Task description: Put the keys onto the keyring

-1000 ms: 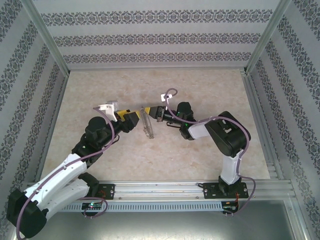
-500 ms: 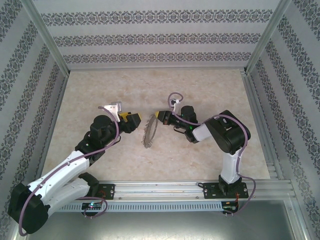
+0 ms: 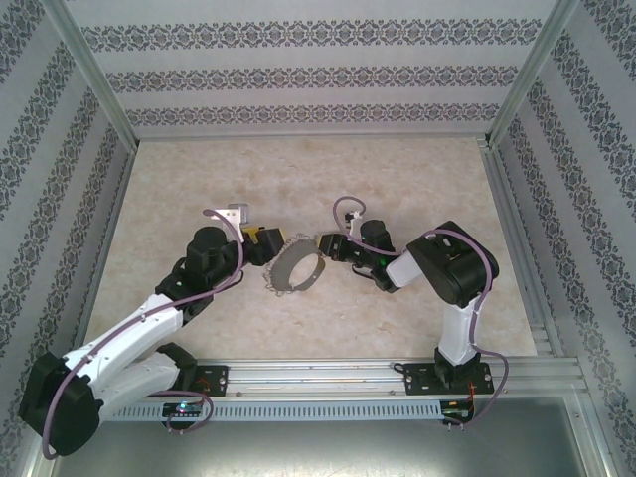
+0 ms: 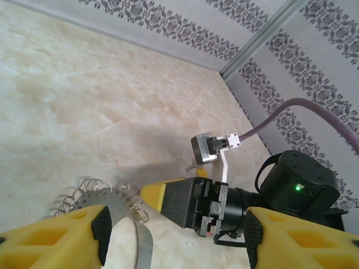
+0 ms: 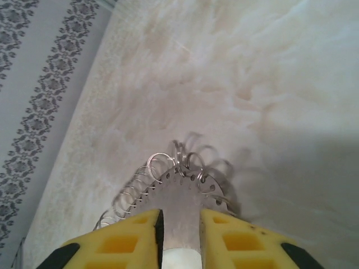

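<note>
The keyring (image 3: 275,270) is a grey hoop fringed with small wire loops, lying nearly flat on the table between my two grippers. My right gripper (image 3: 323,244) is at its right edge. In the right wrist view the yellow fingers (image 5: 120,241) stand slightly apart, open, with the keyring's (image 5: 185,188) perforated band in the gap between them. My left gripper (image 3: 262,240) is at the ring's left edge, partly open and empty (image 4: 176,230). A tiny yellow-orange part of the right gripper peeks out behind its body, beyond the keyring (image 4: 92,200).
Patterned walls (image 3: 318,75) enclose the marble table (image 3: 417,189) on three sides, with aluminium posts at the corners. A metal rail (image 3: 328,376) carrying the arm bases runs along the near edge. Bare tabletop lies behind and beside the grippers.
The ring stood on edge, pinched by the right gripper; now it lies nearly flat and the right fingers have parted. Both grippers have come lower.
</note>
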`<action>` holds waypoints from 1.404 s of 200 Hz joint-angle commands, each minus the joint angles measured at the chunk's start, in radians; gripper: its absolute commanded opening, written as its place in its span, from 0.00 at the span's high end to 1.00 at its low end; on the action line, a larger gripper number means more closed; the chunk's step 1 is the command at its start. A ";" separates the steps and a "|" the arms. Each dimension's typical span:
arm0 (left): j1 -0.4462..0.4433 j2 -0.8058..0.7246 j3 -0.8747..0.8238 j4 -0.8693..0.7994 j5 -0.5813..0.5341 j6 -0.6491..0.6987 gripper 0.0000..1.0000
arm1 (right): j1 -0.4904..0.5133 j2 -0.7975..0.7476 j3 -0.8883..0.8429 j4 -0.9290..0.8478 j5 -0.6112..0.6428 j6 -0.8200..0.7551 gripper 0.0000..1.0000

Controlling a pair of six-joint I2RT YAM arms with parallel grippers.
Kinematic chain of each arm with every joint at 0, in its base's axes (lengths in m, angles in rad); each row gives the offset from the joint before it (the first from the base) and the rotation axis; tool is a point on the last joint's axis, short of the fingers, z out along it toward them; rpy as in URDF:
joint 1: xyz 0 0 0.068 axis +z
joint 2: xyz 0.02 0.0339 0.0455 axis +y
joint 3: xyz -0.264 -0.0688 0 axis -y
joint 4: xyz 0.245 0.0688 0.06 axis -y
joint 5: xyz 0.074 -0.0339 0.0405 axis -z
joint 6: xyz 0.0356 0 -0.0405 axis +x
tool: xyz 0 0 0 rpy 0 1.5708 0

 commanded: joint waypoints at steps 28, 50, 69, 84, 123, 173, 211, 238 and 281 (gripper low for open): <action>-0.009 0.061 0.020 0.074 0.065 -0.025 0.35 | 0.003 -0.058 -0.065 0.004 0.051 -0.031 0.69; -0.016 0.096 0.001 0.100 0.080 -0.046 0.35 | -0.004 -0.124 -0.100 -0.034 0.077 -0.051 0.65; -0.029 0.138 -0.021 0.131 0.085 -0.065 0.34 | -0.008 -0.210 -0.102 -0.164 0.103 -0.103 0.63; -0.046 0.180 -0.035 0.165 0.083 -0.078 0.33 | -0.005 -0.287 -0.093 -0.303 0.140 -0.173 0.62; -0.073 0.299 -0.053 0.226 0.071 -0.098 0.30 | 0.009 -0.431 -0.038 -0.616 0.227 -0.326 0.59; -0.079 0.389 -0.066 0.242 0.047 -0.106 0.28 | 0.030 -0.438 -0.015 -0.711 0.270 -0.352 0.57; -0.079 0.438 -0.080 0.238 0.036 -0.111 0.27 | 0.036 -0.453 -0.038 -0.699 0.281 -0.337 0.56; -0.079 0.485 -0.079 0.248 0.030 -0.105 0.27 | 0.038 -0.503 -0.030 -0.758 0.328 -0.361 0.52; -0.079 0.580 -0.071 0.295 0.020 -0.096 0.25 | 0.035 -0.608 0.002 -0.896 0.444 -0.427 0.32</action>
